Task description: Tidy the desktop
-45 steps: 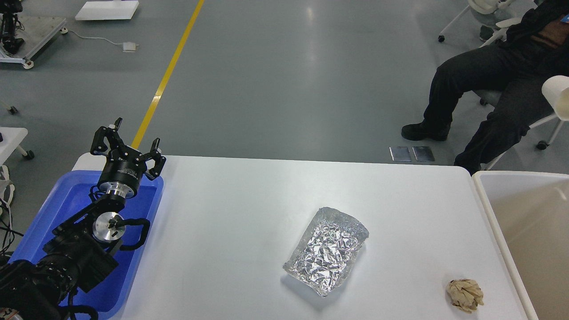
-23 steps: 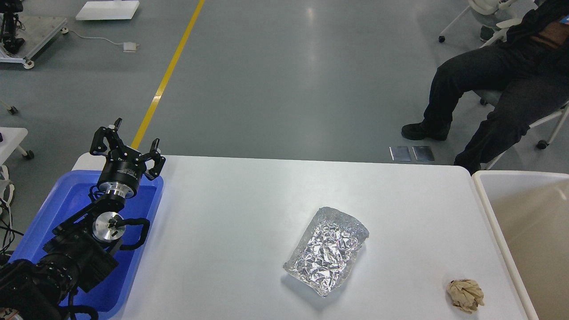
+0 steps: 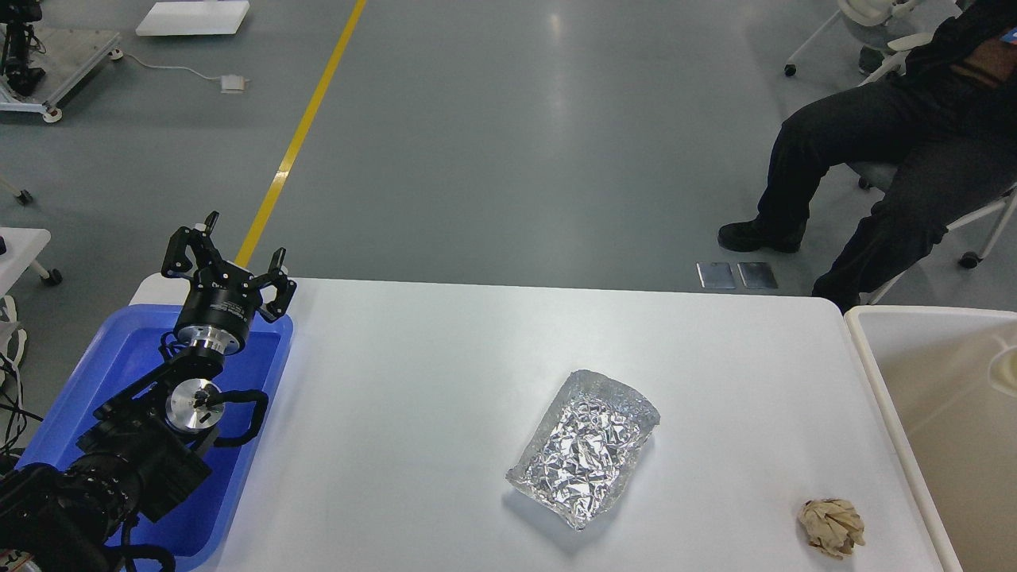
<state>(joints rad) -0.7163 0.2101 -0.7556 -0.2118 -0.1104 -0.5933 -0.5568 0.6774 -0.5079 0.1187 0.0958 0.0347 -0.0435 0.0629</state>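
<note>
The white desktop (image 3: pixel 413 357) fills the lower view. A crumpled silver foil tray (image 3: pixel 584 449) lies on it right of centre. A crumpled brown paper ball (image 3: pixel 830 527) lies near the front right corner. My left gripper (image 3: pixel 238 248) is open and empty, raised over the far end of the blue tray (image 3: pixel 103 357), far left of the foil tray. My right gripper is out of view.
The blue tray sits at the desktop's left edge under my left arm. A beige white-rimmed bin (image 3: pixel 874 381) stands against the right edge, with a pale object (image 3: pixel 1005 369) inside at the view's edge. A seated person (image 3: pixel 874 143) is beyond the far right corner.
A white cup-like object at the right edge one second ago is gone; a pale object now shows inside the bin. My left arm has not moved.
</note>
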